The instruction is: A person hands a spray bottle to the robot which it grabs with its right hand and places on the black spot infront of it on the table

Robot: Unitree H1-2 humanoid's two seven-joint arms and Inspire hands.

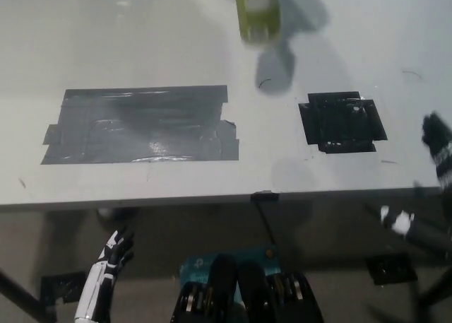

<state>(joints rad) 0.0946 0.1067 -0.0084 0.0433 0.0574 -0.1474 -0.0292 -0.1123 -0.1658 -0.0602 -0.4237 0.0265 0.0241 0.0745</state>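
Note:
A yellow-green spray bottle (258,12) shows at the top middle, blurred and cut off by the picture's top edge. Its shadow falls on the white table (212,61) just below it. I cannot see who holds it. The black spot (342,121), a square of black tape, lies on the table right of centre with nothing on it. My black right hand (438,148) comes in at the right edge, blurred, a little right of the spot and apart from it. My white left hand (109,266) rests low at the lower left, below the table edge, fingers apart.
A large grey tape patch (141,125) covers the table's left half. The table's front edge (212,197) runs across the middle of the picture. Below it lie the floor, a small white object (397,220) and a black tape piece (388,270).

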